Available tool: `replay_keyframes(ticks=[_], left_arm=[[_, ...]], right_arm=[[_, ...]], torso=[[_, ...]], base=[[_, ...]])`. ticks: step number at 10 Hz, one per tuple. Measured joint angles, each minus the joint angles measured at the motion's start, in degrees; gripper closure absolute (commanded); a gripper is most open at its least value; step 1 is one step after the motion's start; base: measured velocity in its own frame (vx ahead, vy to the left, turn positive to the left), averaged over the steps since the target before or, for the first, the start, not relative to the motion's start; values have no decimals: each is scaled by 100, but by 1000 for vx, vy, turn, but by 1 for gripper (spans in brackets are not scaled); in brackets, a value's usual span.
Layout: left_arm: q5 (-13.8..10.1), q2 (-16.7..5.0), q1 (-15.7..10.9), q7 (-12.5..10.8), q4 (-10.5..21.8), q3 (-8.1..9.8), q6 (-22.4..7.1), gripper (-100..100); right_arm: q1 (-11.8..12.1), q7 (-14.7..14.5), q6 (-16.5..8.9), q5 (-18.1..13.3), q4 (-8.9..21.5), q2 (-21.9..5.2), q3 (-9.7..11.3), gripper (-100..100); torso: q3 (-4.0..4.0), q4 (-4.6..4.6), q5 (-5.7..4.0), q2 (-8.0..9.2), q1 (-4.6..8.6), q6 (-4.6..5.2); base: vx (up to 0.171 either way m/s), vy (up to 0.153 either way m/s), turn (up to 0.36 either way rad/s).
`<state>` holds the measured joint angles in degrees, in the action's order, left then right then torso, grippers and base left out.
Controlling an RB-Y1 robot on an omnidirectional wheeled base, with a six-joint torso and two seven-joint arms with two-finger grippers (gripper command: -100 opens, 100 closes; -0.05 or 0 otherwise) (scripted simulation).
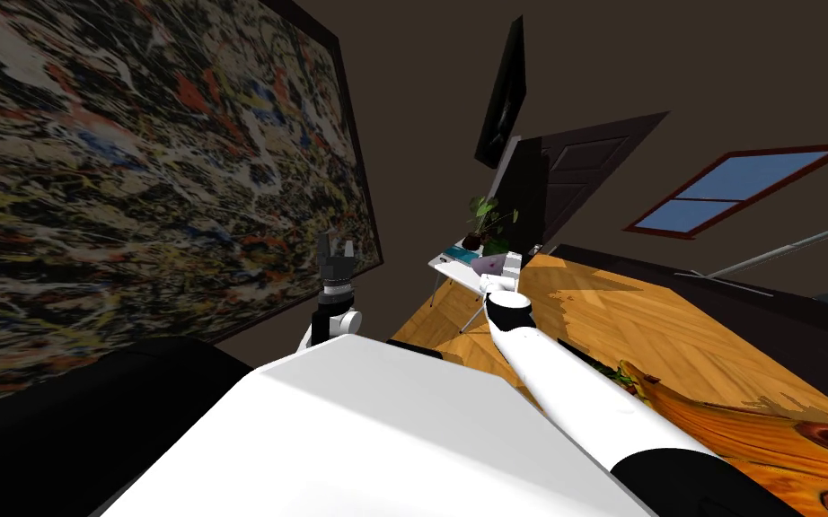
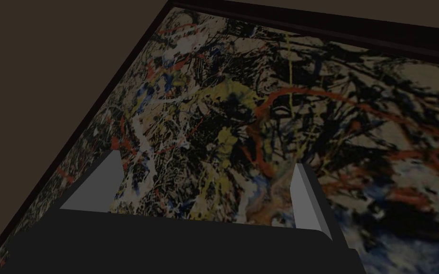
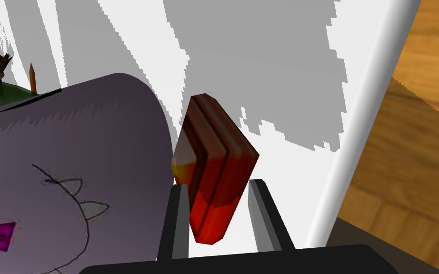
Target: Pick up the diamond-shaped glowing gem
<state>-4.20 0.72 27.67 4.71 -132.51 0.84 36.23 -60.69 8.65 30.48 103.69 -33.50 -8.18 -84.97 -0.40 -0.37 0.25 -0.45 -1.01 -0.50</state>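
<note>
The gem (image 3: 214,166), a deep red diamond-shaped block with a yellow-lit corner, stands on edge between the two fingers of our right gripper (image 3: 218,183), its lower tip down near the gripper's dark body. We have the fingers drawn in narrow, far closer than their open stance. One lies against a flat face of the gem and the other sits at most a sliver off the opposite face. We judge this a closed hold, taken across the broad faces because the pointed ends would slip.

Just outside one finger, and touching the gem's lit corner, lies a rounded purple-grey pouch (image 3: 71,166) with a cat face drawn on it. That leaves little room on that side, which is probably why we came in so tight. Beyond the fingertips runs the white table (image 3: 285,71), and we cannot tell whether the gem rests on it or hangs clear. Outside the other finger, past the table's edge, is wooden floor (image 3: 418,142).

Our left gripper (image 2: 206,158) is raised and idle, fingers wide apart and holding nothing.
</note>
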Motion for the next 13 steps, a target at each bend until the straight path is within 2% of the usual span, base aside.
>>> replay_keyframes(ticks=[1, 3, 4, 6, 7, 9, 10, 11, 12, 13], left_arm=[[0, 0, 0, 0, 0, 0, 0, 0], [0, 0, 0, 0, 0, 0, 0, 0], [0, 0, -1, 0, 0, 0, 0, 0], [0, 0, -1, 0, 0, -1, 0, 0], [0, 0, -1, 0, 0, 0, 0, 0], [0, 0, 0, 0, 0, 0, 0, 0], [0, 0, -1, 0, 0, 0, 0, 0], [0, 0, 0, 0, 0, 0, 0, 0], [0, 0, -1, 0, 0, -1, 0, 0], [0, 0, -1, 0, 0, -1, 0, 0]], right_arm=[[-58, -91, 11, 20, 26, 50, 8, 100], [-56, 416, -35, -320, 649, -132, 230, 100], [-71, 542, -43, -349, 716, -63, 268, 100], [-118, 359, -11, -183, 510, 117, 167, 100], [-144, 68, 12, -59, 172, 263, 87, 100], [-233, 131, 6, -227, 426, 266, 228, 100], [-249, 116, 5, -224, 402, 329, 237, 100], [-284, -203, -12, -43, 75, 601, 144, 100], [-311, -230, -9, -92, 181, 584, 181, 100], [-315, -105, -12, -161, 312, 529, 228, 100]], torso=[[-1, 0, 2, -3, -4, 2], [-9, -4, 1, -16, -8, -10], [-10, -5, 0, -15, -12, -18], [-3, -1, 3, -6, -12, -17], [1, 2, 5, 0, -8, -10], [-3, -1, 6, -6, -12, -4], [-7, -3, 5, -11, -17, -17], [-8, -4, 6, -13, -18, -13], [-8, -2, 7, -13, -16, -17], [-6, -3, 6, -9, -14, -20]], base=[[32, 23, -161], [42, 18, -163], [8, 9, 4], [-1, 3, 18], [19, 11, -259], [43, 32, -260], [44, 13, -192], [29, 21, -109], [9, 13, 10], [21, 12, -210]])
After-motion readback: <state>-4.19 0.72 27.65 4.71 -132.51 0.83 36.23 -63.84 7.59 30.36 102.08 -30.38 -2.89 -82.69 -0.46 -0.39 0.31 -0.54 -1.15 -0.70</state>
